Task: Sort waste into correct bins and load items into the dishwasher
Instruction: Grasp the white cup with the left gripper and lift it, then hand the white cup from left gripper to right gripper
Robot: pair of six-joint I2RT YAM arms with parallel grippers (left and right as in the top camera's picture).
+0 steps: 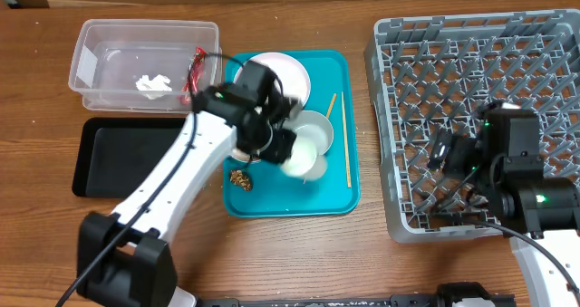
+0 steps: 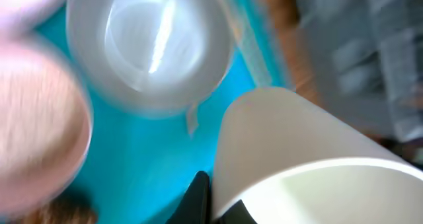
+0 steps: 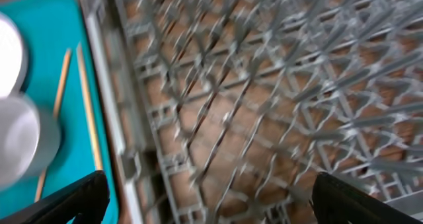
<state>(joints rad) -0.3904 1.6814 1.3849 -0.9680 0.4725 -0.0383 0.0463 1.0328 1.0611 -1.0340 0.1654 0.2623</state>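
L fingers (image 2: 197, 197) clamped on cup (image 2: 297, 138), arm (image 1: 181, 162) stretched over teal tray (image 1: 331, 194); R fingers (image 3: 66, 201) apart above rack (image 1: 471, 62).

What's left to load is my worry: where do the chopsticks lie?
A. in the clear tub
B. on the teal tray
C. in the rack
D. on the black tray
B: both chopsticks lie on the teal tray, near its right edge.
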